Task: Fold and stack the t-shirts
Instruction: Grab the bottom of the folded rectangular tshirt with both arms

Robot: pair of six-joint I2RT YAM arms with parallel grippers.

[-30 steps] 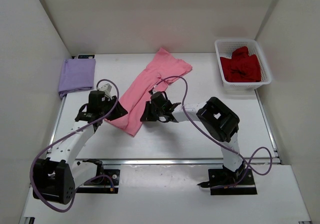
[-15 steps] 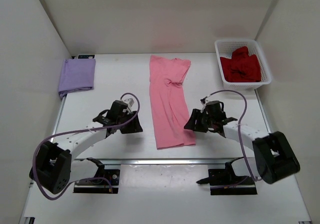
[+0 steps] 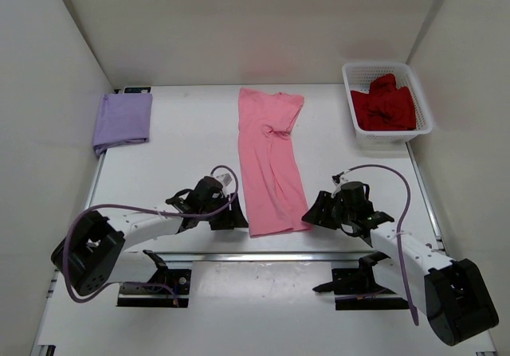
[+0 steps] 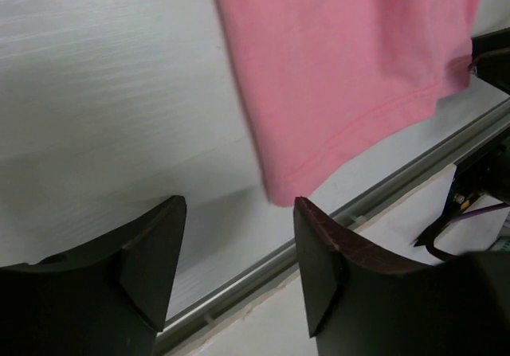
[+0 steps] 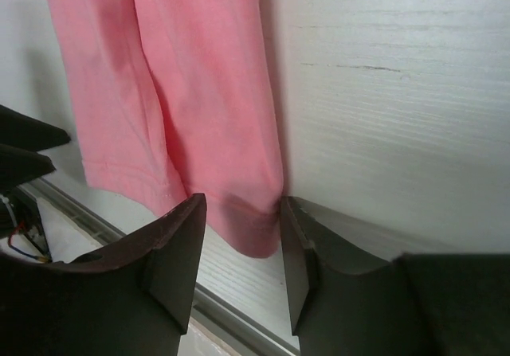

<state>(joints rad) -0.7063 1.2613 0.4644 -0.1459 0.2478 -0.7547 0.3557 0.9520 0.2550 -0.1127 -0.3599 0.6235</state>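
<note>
The pink t-shirt [image 3: 269, 165] lies flat as a long folded strip down the middle of the table, its hem near the front edge. My left gripper [image 3: 237, 219] is open just left of the hem's near left corner [image 4: 279, 187], which lies ahead of the empty jaws [image 4: 239, 236]. My right gripper [image 3: 315, 213] is open at the near right corner. In the right wrist view that corner [image 5: 256, 232] rests on the table between the spread fingers [image 5: 243, 206]. The lavender t-shirt [image 3: 122, 121] lies folded at the far left. The dark red t-shirt [image 3: 384, 105] is crumpled in the basket.
A white lattice basket [image 3: 420, 93] stands at the far right. The table's metal front rail [image 3: 271, 254] runs just in front of the pink hem and both grippers. White walls enclose the left, back and right sides.
Both arms pulled back toward the front edge, drawing the pink t-shirt from a slanted heap into a straight strip. Both grippers opened.
</note>
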